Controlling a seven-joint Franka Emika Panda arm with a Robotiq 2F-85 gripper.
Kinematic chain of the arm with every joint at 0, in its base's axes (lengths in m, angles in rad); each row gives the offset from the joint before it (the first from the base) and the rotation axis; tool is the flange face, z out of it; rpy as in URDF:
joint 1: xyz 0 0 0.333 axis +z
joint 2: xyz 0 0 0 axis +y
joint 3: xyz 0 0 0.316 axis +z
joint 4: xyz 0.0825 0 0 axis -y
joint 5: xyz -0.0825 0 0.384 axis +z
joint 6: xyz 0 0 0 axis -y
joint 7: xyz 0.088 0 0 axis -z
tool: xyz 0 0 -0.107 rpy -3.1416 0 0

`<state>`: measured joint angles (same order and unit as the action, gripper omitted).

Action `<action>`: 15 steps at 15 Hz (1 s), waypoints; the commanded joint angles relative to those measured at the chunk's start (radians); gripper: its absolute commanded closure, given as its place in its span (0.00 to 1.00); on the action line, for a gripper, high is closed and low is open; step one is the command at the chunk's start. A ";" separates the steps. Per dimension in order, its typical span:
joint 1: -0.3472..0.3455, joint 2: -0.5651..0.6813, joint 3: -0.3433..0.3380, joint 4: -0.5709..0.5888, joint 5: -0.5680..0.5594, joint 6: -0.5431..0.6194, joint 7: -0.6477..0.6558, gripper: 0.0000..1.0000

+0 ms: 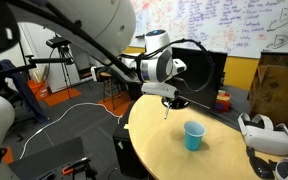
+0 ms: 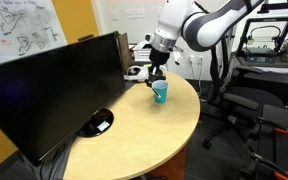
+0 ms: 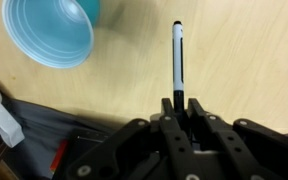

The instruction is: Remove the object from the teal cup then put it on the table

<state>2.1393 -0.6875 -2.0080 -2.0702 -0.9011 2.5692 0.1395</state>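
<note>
Your pincer (image 3: 181, 108) grips the pen (image 3: 178, 55) by one end above the counter (image 3: 244, 60) away from its edge, so releasing from up here would let it drop onto the surface.

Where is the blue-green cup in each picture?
In an exterior view: teal cup low, right of centre.
In an exterior view: it sits near the middle.
Wrist view: top left, cut by the edge.
Shared landmark: the yellow table it stands on.

legible text: none | whiteboard (image 1: 219, 22) in an exterior view: handwriting, too small to read
</note>
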 commanded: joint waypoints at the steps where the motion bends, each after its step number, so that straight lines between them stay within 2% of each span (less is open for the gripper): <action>1: 0.042 -0.044 -0.012 0.041 0.041 -0.087 -0.044 0.95; 9: 0.060 -0.101 -0.009 0.078 0.086 -0.179 -0.068 0.95; 10: 0.064 -0.106 -0.011 0.082 0.090 -0.187 -0.070 0.90; 11: 0.067 -0.108 -0.012 0.085 0.090 -0.193 -0.069 0.54; 12: 0.070 -0.112 -0.013 0.088 0.089 -0.201 -0.068 0.53; 15: 0.072 -0.121 -0.010 0.093 0.088 -0.208 -0.064 0.33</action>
<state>2.1821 -0.7926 -2.0110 -2.0175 -0.8379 2.4041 0.1023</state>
